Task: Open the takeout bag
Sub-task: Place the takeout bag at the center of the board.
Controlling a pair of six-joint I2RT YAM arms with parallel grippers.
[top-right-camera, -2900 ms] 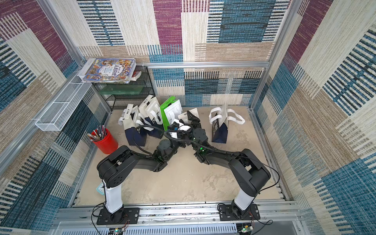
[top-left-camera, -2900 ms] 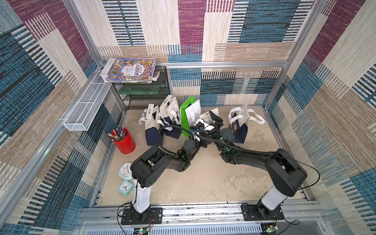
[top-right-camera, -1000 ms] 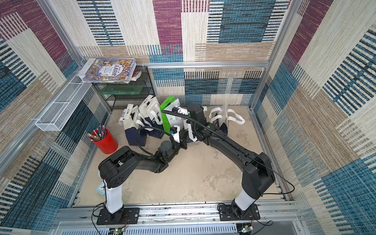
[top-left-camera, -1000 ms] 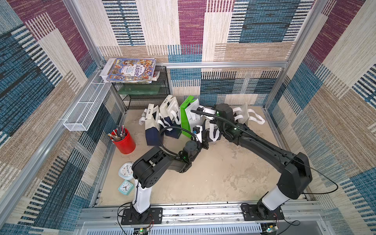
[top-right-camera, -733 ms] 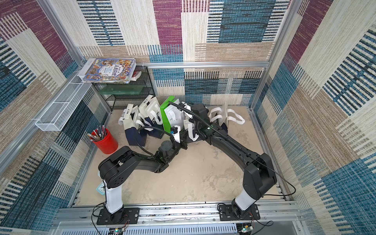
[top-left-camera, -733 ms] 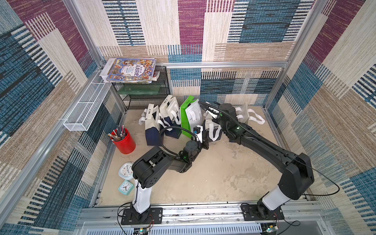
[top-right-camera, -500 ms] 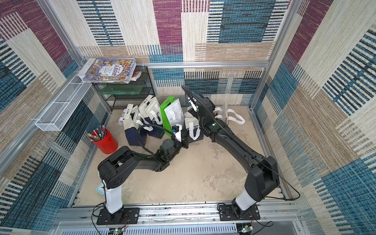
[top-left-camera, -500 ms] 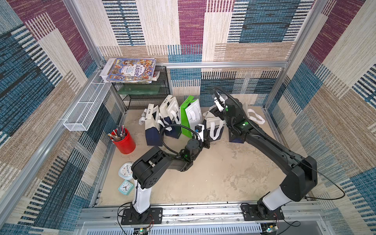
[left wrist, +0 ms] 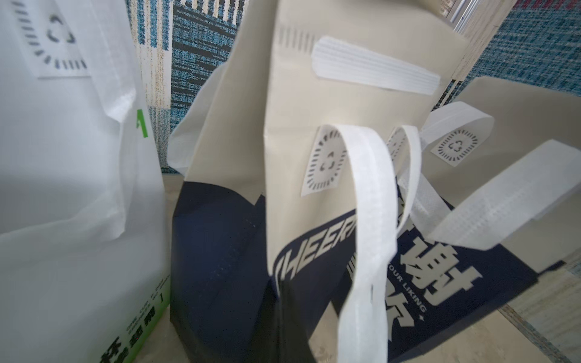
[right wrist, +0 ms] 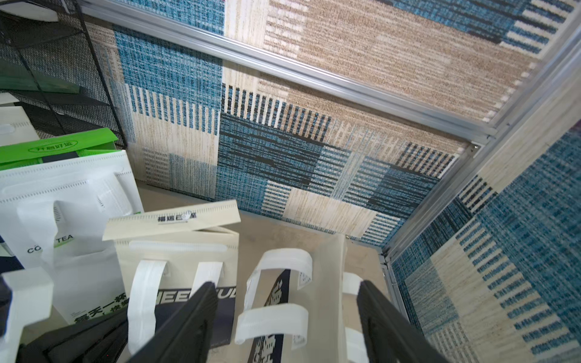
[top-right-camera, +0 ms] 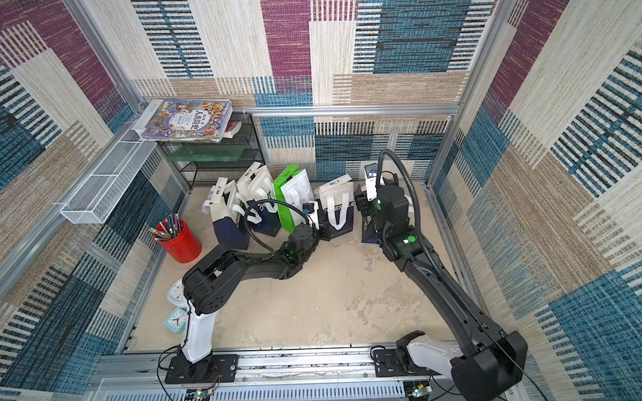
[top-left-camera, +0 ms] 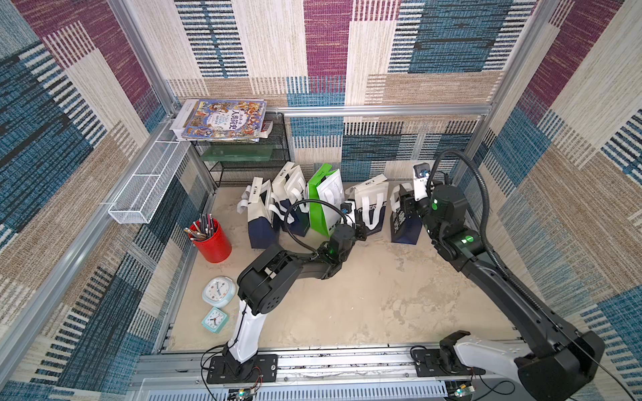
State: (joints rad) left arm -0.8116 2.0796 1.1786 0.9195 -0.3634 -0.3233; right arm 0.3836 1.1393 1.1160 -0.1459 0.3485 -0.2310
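Upper middle of both top views, at the back of the counter [top-left-camera: 347,295], a row of bags stands.

- Bag [top-left-camera: 373,203] [top-right-camera: 338,206]: beige over navy, upright, between the green bag [top-left-camera: 324,205] and the end bag [top-left-camera: 404,227]. It almost touches the green bag and sits just beside the end bag.
- Flap [right wrist: 171,220]: stands up off the bag's mouth. The white strip [right wrist: 177,246] under it is exposed.
- Left tool [top-left-camera: 359,232]: about halfway up the bag's near side, jaws closed narrow. In the left wrist view a dark finger [left wrist: 292,323] lies against the lower front panel of the bag [left wrist: 345,103]. Cannot tell whether fabric is pinched.
- Right tool [top-left-camera: 404,203] [right wrist: 283,317]: jaws wide, holding nothing, above the end bag. That bag's white handles [right wrist: 273,320] show between the two black fingers [right wrist: 188,323].
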